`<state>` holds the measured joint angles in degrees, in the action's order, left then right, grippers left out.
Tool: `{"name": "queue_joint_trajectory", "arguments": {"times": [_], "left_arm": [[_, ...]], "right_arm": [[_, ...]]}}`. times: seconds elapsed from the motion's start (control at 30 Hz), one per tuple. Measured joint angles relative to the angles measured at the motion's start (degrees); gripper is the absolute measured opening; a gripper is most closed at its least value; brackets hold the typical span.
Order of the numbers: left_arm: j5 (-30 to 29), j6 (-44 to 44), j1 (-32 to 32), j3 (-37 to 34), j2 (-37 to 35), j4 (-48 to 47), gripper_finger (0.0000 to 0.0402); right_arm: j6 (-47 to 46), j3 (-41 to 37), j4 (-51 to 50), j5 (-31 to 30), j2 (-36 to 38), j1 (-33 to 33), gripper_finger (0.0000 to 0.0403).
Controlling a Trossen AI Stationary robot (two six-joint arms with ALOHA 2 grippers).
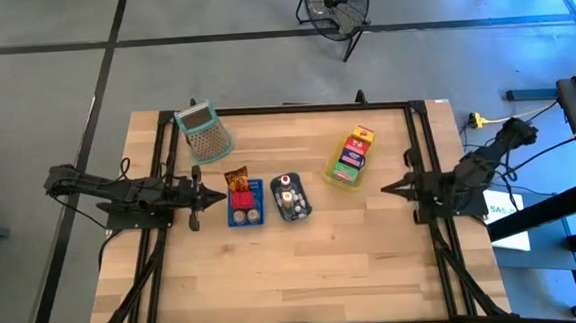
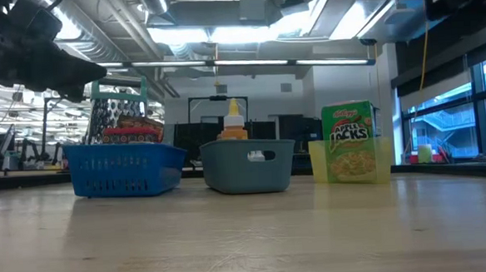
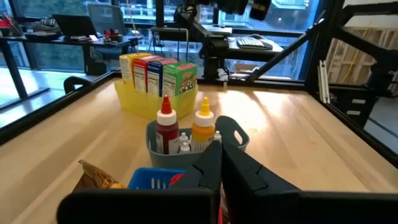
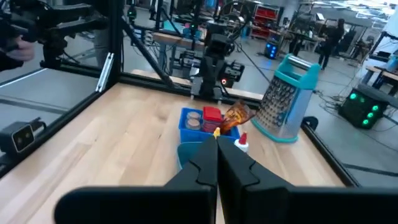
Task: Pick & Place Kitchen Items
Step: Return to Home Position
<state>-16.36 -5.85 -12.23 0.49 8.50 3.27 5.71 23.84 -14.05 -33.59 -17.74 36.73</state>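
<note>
Grater [image 1: 204, 133] nr blue bin [image 1: 247, 224] | L hand [image 1: 220, 197] closed, just beside it | R hand [image 1: 386, 188] closed, nr yellow bin [image 1: 337, 181]

1. The wooden tabletop [image 1: 304, 266] carries four things.
2. Blue bin [image 1: 230, 217] sits left of centre, grey bin [image 1: 276, 204] just beside it.
3. Yellow bin [image 1: 337, 181] sits farther right.
4. Grater [image 1: 204, 132] stands far left.

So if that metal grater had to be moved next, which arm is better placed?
Probably the left. The grater stands near the left arm's fingers; the right arm's fingers sit across the table, beyond the yellow tray.
</note>
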Motion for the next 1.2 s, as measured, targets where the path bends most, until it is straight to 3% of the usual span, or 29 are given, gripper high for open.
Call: {"name": "queue_joint_trajectory", "arguments": {"times": [0.5, 0.83, 1.2], "left_arm": [[0.00, 0.11, 0.00, 0.00, -0.03, 0.59, 0.0003], [0.00, 3.13, 0.00, 0.00, -0.03, 0.83, 0.0002], [0.40, 3.26, 0.00, 0.00, 0.04, -0.22, 0.0003]], "right_arm": [[-0.32, -15.49, 18.55, 18.26, -0.24, -9.03, 0.0000], [-0.60, -19.04, 20.44, 24.84, -0.24, -13.80, 0.0000], [-2.99, -22.88, 20.25, 24.84, -0.24, -15.70, 0.0000]]}}
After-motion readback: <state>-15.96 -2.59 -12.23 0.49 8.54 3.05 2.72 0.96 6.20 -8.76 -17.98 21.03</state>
